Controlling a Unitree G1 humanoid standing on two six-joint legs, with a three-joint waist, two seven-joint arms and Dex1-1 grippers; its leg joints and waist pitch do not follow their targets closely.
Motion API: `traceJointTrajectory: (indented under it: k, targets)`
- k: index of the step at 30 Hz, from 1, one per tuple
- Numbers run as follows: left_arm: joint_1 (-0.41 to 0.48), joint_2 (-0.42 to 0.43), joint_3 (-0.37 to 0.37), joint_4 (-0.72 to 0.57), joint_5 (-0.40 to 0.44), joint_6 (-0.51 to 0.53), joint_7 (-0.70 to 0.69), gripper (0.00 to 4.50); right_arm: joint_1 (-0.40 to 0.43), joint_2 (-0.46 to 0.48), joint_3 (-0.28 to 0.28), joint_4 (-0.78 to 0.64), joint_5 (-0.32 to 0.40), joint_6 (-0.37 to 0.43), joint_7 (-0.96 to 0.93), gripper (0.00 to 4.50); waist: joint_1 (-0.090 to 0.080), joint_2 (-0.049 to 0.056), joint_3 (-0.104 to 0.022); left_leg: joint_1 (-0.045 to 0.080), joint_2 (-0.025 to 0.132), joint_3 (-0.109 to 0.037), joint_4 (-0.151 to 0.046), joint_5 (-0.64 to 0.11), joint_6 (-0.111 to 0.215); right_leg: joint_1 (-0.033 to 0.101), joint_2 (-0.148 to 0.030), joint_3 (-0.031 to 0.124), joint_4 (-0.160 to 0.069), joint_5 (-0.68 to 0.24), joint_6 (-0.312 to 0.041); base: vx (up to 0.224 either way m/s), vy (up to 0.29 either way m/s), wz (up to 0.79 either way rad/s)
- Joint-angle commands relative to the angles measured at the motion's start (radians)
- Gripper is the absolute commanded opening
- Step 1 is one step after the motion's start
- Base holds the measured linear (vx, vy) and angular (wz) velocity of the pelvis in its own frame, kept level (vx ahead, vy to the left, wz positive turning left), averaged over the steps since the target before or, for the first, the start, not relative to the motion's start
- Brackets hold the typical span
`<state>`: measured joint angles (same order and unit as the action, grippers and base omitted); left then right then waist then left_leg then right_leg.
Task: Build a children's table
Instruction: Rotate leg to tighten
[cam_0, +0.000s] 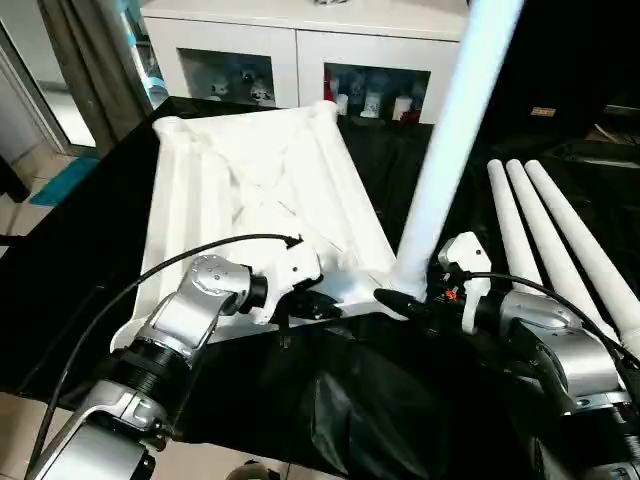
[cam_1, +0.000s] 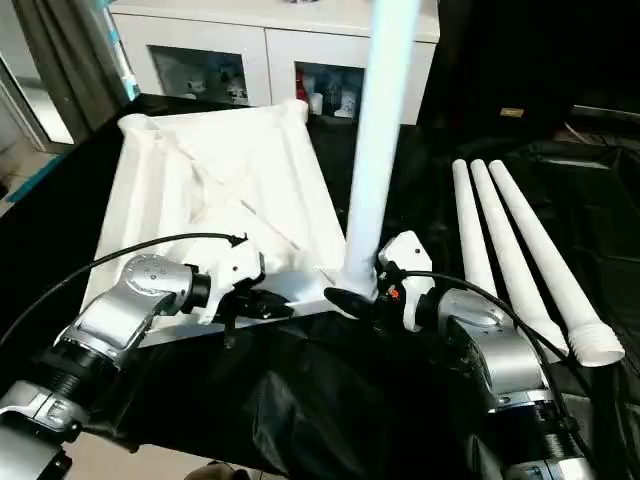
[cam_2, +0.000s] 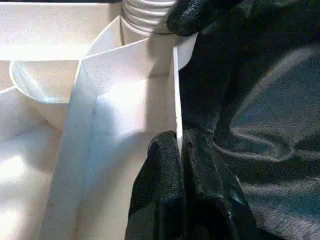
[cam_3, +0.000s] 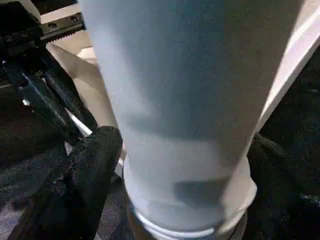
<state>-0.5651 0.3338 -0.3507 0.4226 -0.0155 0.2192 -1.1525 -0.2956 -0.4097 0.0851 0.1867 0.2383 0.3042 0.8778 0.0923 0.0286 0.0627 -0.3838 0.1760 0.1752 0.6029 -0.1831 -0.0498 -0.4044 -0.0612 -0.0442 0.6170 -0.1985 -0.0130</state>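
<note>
While my right gripper (cam_1: 352, 300) straddles the base of the upright leg (cam_1: 372, 160), jaws wide, I can't tell if it's gripping; the leg rises from the tabletop's (cam_1: 200, 190) near corner socket, my left gripper (cam_0: 325, 308) pinching that edge.

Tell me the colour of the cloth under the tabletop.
Black; the cloth shows best in the right eye view, under the white tabletop.

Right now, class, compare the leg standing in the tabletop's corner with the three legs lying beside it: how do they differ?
The standing leg is upright, seated in the tabletop's near corner socket; the three spare legs lie flat on the black cloth, unattached. The right gripper flanks the standing one; nothing touches the spares. All are white tapered tubes.
</note>
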Motion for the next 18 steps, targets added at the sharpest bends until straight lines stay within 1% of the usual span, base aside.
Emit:
traceJointTrajectory:
  k: [1, 2, 3, 5, 6, 7, 10, 12, 13, 15, 16, 17, 18]
  targets:
    - [-0.011, -0.020, -0.004, -0.036, -0.029, -0.034, -0.027, 0.00, 0.009, 0.003, 0.002, 0.005, 0.002, -0.009, 0.001, 3.35, -0.004, -0.005, -0.080, 0.017, 0.052, -0.015, -0.060, -0.096, 0.088, 0.061, -0.079, 0.043, -0.055, 0.025, -0.274, 0.000, 0.000, 0.00]
    - [-0.011, -0.019, -0.004, -0.037, -0.029, -0.033, -0.028, 0.00, 0.011, 0.003, 0.003, 0.006, 0.001, -0.010, 0.002, 3.25, -0.004, -0.005, -0.080, 0.017, 0.052, -0.014, -0.060, -0.099, 0.087, 0.062, -0.078, 0.043, -0.055, 0.020, -0.274, 0.000, 0.000, 0.00]
    - [-0.011, -0.019, -0.004, -0.036, -0.029, -0.034, -0.028, 0.00, 0.011, 0.004, 0.003, 0.007, 0.001, -0.011, 0.001, 3.25, -0.004, -0.005, -0.080, 0.017, 0.052, -0.015, -0.060, -0.097, 0.087, 0.062, -0.078, 0.043, -0.054, 0.022, -0.274, 0.000, 0.000, 0.00]
    - [-0.012, -0.019, -0.004, -0.031, -0.027, -0.037, -0.029, 0.00, 0.014, 0.009, 0.007, 0.012, -0.002, -0.014, 0.001, 3.00, -0.003, -0.005, -0.082, 0.016, 0.051, -0.015, -0.058, -0.088, 0.091, 0.063, -0.079, 0.043, -0.053, 0.037, -0.275, 0.000, 0.000, 0.00]
    - [-0.012, -0.018, -0.004, -0.031, -0.027, -0.037, -0.029, 0.00, 0.014, 0.009, 0.007, 0.013, -0.002, -0.015, 0.001, 3.00, -0.003, -0.005, -0.082, 0.016, 0.051, -0.015, -0.058, -0.087, 0.091, 0.063, -0.078, 0.043, -0.052, 0.039, -0.276, 0.000, 0.000, 0.00]
    - [-0.012, -0.017, -0.004, -0.030, -0.027, -0.038, -0.030, 0.00, 0.015, 0.011, 0.009, 0.016, -0.003, -0.016, 0.000, 2.86, -0.003, -0.005, -0.082, 0.016, 0.051, -0.015, -0.058, -0.086, 0.092, 0.063, -0.078, 0.043, -0.052, 0.040, -0.276, 0.000, 0.000, 0.00]
    - [-0.012, -0.012, -0.004, -0.029, -0.026, -0.038, -0.032, 0.00, 0.021, 0.016, 0.013, 0.025, -0.006, -0.022, -0.003, 2.79, -0.003, -0.006, -0.082, 0.015, 0.051, -0.015, -0.057, -0.083, 0.096, 0.063, -0.079, 0.043, -0.051, 0.044, -0.276, 0.000, 0.000, 0.00]
    - [-0.012, -0.010, -0.002, -0.026, -0.025, -0.038, -0.032, 0.00, 0.023, 0.024, 0.011, 0.042, -0.008, -0.024, -0.016, 2.78, -0.003, -0.005, -0.083, 0.016, 0.051, -0.015, -0.057, -0.085, 0.096, 0.063, -0.079, 0.042, -0.052, 0.041, -0.277, 0.000, 0.000, 0.00]
    - [-0.012, -0.010, -0.002, -0.025, -0.025, -0.038, -0.032, 0.00, 0.023, 0.026, 0.010, 0.046, -0.008, -0.024, -0.018, 2.77, -0.005, -0.005, -0.081, 0.015, 0.051, -0.015, -0.058, -0.091, 0.094, 0.062, -0.078, 0.042, -0.052, 0.033, -0.278, 0.000, 0.000, 0.00]
    - [-0.013, -0.019, 0.008, -0.015, -0.026, -0.030, -0.012, 0.00, 0.022, 0.054, -0.009, 0.087, -0.012, -0.024, -0.072, 2.77, -0.006, -0.004, -0.081, 0.016, 0.051, -0.015, -0.058, -0.100, 0.089, 0.062, -0.079, 0.042, -0.054, 0.018, -0.278, 0.000, 0.000, 0.00]
    - [-0.019, -0.029, 0.013, 0.001, -0.018, -0.024, 0.017, 0.00, 0.017, 0.077, -0.025, 0.117, -0.016, -0.027, -0.119, 2.77, -0.009, -0.004, -0.079, 0.017, 0.050, -0.015, -0.060, -0.122, 0.076, 0.060, -0.080, 0.043, -0.058, -0.019, -0.275, 0.000, 0.000, 0.00]
    - [-0.019, -0.029, 0.013, 0.001, -0.018, -0.024, 0.017, 0.00, 0.017, 0.077, -0.025, 0.117, -0.016, -0.027, -0.119, 2.77, -0.010, -0.005, -0.076, 0.016, 0.049, -0.015, -0.061, -0.139, 0.065, 0.060, -0.079, 0.042, -0.061, -0.050, -0.270, 0.000, 0.000, 0.00]
    - [-0.028, -0.042, 0.019, 0.023, -0.008, -0.019, 0.052, 0.00, 0.009, 0.104, -0.044, 0.151, -0.020, -0.031, -0.175, 2.77, -0.011, -0.006, -0.076, 0.016, 0.049, -0.015, -0.062, -0.145, 0.060, 0.060, -0.079, 0.043, -0.062, -0.064, -0.265, 0.000, 0.000, 0.00]
